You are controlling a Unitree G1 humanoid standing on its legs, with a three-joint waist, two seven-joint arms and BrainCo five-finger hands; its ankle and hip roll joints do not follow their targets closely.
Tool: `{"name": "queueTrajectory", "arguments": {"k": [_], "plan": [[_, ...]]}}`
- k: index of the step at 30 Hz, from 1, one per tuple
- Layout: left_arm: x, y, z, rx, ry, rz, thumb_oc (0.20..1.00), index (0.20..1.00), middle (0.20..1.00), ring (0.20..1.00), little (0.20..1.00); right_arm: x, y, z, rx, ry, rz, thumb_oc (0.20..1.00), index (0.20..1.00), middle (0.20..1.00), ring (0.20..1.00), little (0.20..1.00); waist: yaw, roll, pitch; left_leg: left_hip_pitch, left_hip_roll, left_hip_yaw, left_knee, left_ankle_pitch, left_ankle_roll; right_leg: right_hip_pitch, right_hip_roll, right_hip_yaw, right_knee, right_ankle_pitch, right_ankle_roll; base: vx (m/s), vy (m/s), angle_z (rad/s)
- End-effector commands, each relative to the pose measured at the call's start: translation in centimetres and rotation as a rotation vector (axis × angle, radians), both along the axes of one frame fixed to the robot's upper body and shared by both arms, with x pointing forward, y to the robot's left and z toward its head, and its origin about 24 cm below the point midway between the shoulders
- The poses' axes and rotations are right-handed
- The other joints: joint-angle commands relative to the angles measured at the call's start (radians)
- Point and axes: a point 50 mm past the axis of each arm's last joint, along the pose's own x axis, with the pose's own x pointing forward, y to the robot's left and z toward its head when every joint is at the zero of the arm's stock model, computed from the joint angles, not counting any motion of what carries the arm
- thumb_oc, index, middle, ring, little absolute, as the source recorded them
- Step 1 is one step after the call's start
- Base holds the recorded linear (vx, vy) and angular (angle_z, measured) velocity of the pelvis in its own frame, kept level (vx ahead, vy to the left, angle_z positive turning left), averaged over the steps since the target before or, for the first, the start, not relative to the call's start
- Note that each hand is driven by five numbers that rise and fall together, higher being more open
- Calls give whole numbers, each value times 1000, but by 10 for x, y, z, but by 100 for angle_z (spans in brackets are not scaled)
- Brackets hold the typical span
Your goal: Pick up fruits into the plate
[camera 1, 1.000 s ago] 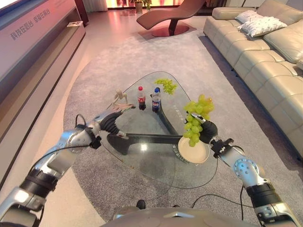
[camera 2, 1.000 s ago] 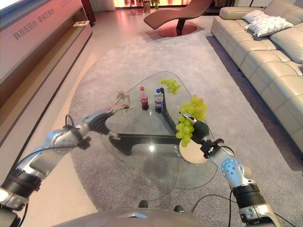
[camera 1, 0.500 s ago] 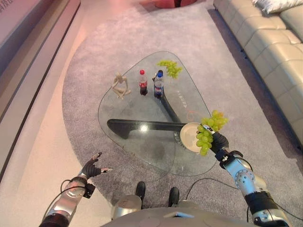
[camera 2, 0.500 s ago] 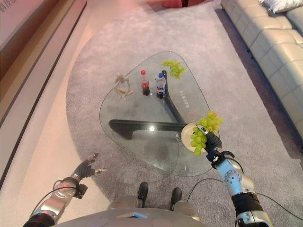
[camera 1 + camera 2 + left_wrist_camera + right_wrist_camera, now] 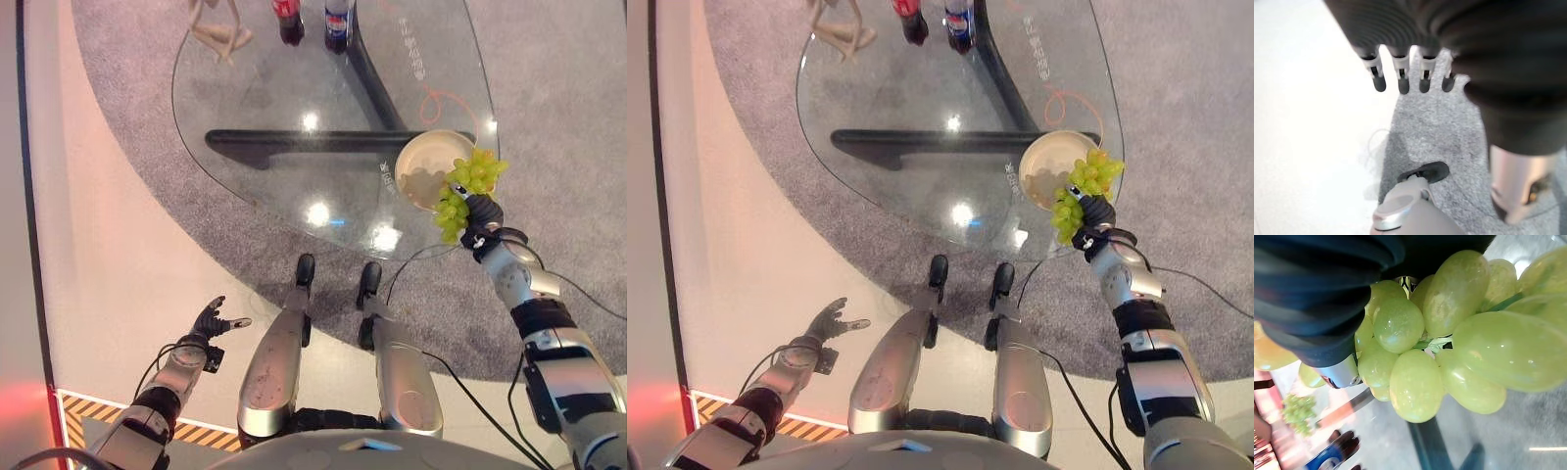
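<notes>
Grapes hung clamped in my right hand at the plate's near right rim, left hand idle with fingers spread above table height, so I judged they needed carrying farther over the plate before letting go.
</notes>
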Motion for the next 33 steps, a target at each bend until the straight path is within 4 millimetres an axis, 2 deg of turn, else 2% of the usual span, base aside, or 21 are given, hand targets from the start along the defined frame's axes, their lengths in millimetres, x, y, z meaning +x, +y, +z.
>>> {"name": "queueTrajectory", "arguments": {"k": [1, 8, 10, 18, 19, 20, 21, 33], "plan": [[1, -11, 1, -23, -36, -2, 1000, 1000, 1000, 1000, 1000, 5, -26, 55, -194, -119, -74, 200, 200, 200, 200, 200, -10, 19, -33, -103, -47, -2, 165, -135, 28, -110, -52, -42, 138, -50, 29, -37, 8, -1], [14, -19, 14, -58, -117, -19, 1000, 1000, 1000, 1000, 1000, 14, -37, 83, -278, -94, -161, 200, 200, 200, 200, 200, -1, 56, -33, -219, -60, 11, 195, -129, 26, -245, -66, -38, 186, -51, 31, -51, 20, -1], [18, -24, 21, -46, -156, -62, 1000, 1000, 1000, 1000, 1000, 18, -38, 97, -373, -73, -185, 200, 200, 200, 200, 200, 6, 76, -33, -271, -62, 18, 211, -122, 22, -303, -72, -35, 211, -52, 29, -44, 28, 2], [23, -29, 29, -81, -187, -71, 1000, 1000, 1000, 1000, 1000, 27, -33, 126, -453, -76, -227, 200, 200, 200, 200, 200, 21, 107, -33, -343, -66, 18, 234, -116, 20, -387, -68, -30, 250, -58, 22, -9, 8, 2], [23, -29, 29, -83, -184, -77, 1000, 1000, 1000, 1000, 1000, 28, -32, 128, -453, -77, -227, 310, 310, 310, 310, 310, 23, 109, -33, -344, -67, 16, 230, -114, 20, -389, -66, -29, 250, -58, 22, 0, 0, 0], [22, -29, 28, -85, -182, -79, 1000, 1000, 1000, 1000, 1000, 28, -32, 130, -454, -77, -230, 583, 583, 583, 583, 583, 25, 111, -33, -344, -68, 16, 227, -112, 21, -391, -65, -29, 249, -57, 22, 0, 0, 0], [21, -29, 28, -89, -181, -81, 1000, 1000, 1000, 1000, 1000, 29, -32, 132, -453, -81, -232, 1000, 1000, 1000, 1000, 1000, 27, 113, -33, -345, -68, 15, 226, -111, 21, -393, -63, -29, 250, -57, 21, 0, 0, 0], [20, -27, 28, -104, -185, -79, 1000, 1000, 1000, 1000, 1000, 30, -31, 134, -492, -70, -218, 1000, 1000, 1000, 1000, 1000, 31, 113, -33, -325, -74, 15, 210, -107, 29, -381, -56, -27, 246, -55, 25, 0, 12, 0]]}}
